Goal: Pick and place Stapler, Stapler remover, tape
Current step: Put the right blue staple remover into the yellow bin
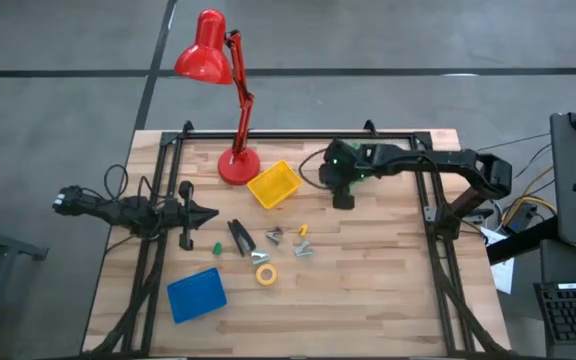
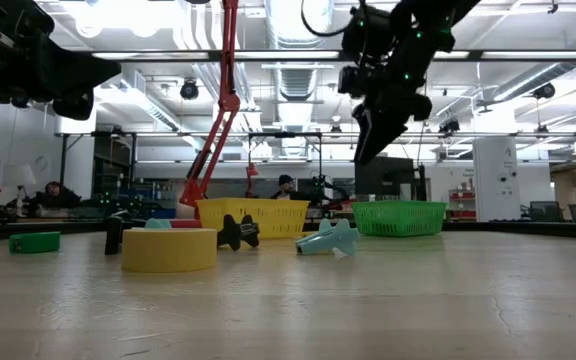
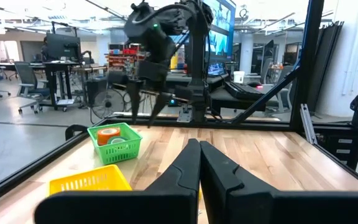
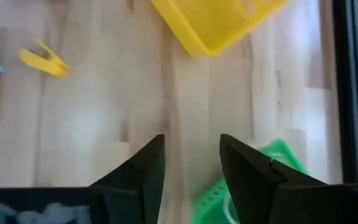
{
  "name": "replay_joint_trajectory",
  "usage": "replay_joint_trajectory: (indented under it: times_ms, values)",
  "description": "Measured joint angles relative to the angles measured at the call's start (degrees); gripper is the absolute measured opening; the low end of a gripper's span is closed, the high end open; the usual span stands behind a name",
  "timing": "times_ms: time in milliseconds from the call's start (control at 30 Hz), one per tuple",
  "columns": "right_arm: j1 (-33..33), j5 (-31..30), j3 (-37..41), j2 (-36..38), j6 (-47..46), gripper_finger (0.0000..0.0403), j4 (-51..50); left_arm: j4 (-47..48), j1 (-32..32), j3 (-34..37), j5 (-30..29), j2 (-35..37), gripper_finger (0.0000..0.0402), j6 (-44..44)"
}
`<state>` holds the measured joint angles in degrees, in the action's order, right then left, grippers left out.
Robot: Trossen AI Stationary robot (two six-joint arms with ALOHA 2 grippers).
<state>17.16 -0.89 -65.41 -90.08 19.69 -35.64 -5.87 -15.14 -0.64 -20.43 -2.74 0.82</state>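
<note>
High view: the stapler [image 1: 240,238] lies on the table [image 1: 388,290] left of centre, long axis roughly near-to-far with a slight slant, its far end tipped toward the left arm's side; which end is the nose cannot be read from here. A yellow tape roll [image 1: 266,274] sits flat just nearer than it, with small removers [image 1: 304,250] scattered to its right and a green piece [image 1: 217,247] to its left. None of these sits in a bin, so most of the job looks left to do. The yellow bin [image 1: 274,185] stands by the red lamp [image 1: 208,50]; a blue lid [image 1: 197,295] lies near the front edge. The right gripper [image 1: 343,196] hangs above the far-centre of the table; the left gripper [image 1: 206,213] waits at the left side. Low view: the yellow roll [image 2: 168,249] in the foreground, a black remover [image 2: 236,232] and a pale blue one [image 2: 330,239] behind it, then the yellow bin [image 2: 250,216] and a green bin [image 2: 398,216]; the right gripper [image 2: 375,132] held high over the green bin, nothing in it. Left wrist view: left fingers [image 3: 225,177] pressed together, empty; the green bin [image 3: 115,143] holds an orange roll [image 3: 109,134] and a pale one, so two tapes appear already placed. Right wrist view: right fingers [image 4: 145,168] spread apart and empty, green bin [image 4: 253,180] edge just beyond them, a yellow remover [image 4: 44,60] farther off.
</note>
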Motion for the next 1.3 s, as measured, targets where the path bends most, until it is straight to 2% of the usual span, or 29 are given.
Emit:
replay_joint_trajectory:
  times_ms: [133, 300, 700, 933, 1300]
  values:
    - [-3.32, 0.19, 0.0, 0.02, -2.34, 0.0157, 0.02, 0.0, 0.01, 0.01, -0.02, 0.01, 0.0007, 0.01]
    - [-7.73, 6.46, 0.0, 0.02, -4.95, 0.0152, 1.81, 0.0, 0.02, 0.0, -0.02, 0.02, 0.0007, 0.01]
    - [-18.06, 6.82, 0.04, -0.92, -6.15, 0.0131, 8.21, -0.02, 0.0, 0.02, -0.02, 0.0, 0.0007, 0.02]
    - [-19.94, 6.91, 1.61, -2.35, -7.9, 0.0129, 10.97, 0.0, 0.02, 0.02, -0.02, 0.01, 0.0007, 0.0]
    - [-19.95, 6.93, 2.97, -9.96, -8.23, 0.012, 15.76, 1.0, 0.02, 0.0, -0.18, -0.31, 0.0007, 0.02]
